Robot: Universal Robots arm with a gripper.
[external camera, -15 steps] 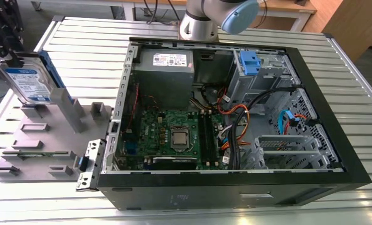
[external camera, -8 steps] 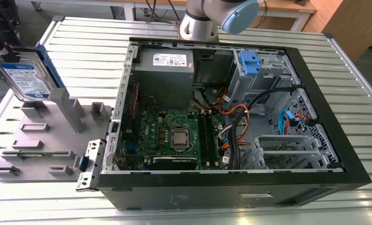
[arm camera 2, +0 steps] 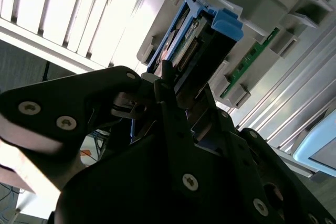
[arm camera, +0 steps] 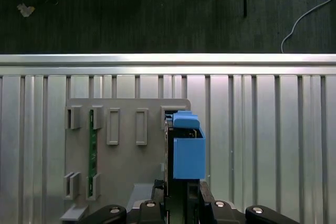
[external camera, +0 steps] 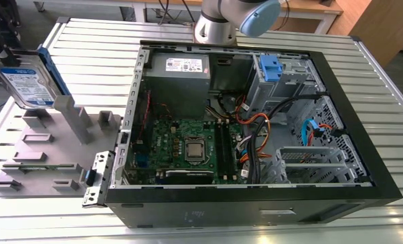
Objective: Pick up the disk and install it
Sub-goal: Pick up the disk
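Gripper (arm camera 2: 185, 92), black, two-fingered: its jaws stand one on either flat face of the disk (arm camera 2: 195, 56), and by my reading of the second wrist view they are clamped onto it. Disk (external camera: 26, 84): silver drive with a white-and-blue label and blue side rails (arm camera: 188, 150). It is held on edge, upright with a slight lean, at the exterior view's left, over the far end of the grey holder plate (external camera: 32, 152). I cannot tell whether its lower edge is clear of the plate's slot. Step in hand, as I judge it: the pick-up. Handling notes:

- I want travel straight along the slot with no twist, since the rails sit close to the plate's uprights and could snag.
- I want the grip centred on the faces and off the connector end, which shows bare in the second wrist view.
- I want low speed, because a smooth case pinched between two narrow fingers may pivot if bumped.

Holder plate, further contents: one green circuit strip (arm camera: 93, 150) standing in a slot, well apart from the disk. Beneath: slatted metal table (arm camera: 262, 129). Beyond, toward the exterior view's right: open computer case (external camera: 364, 152), with orange and black cables (external camera: 255, 129) lying across its interior.
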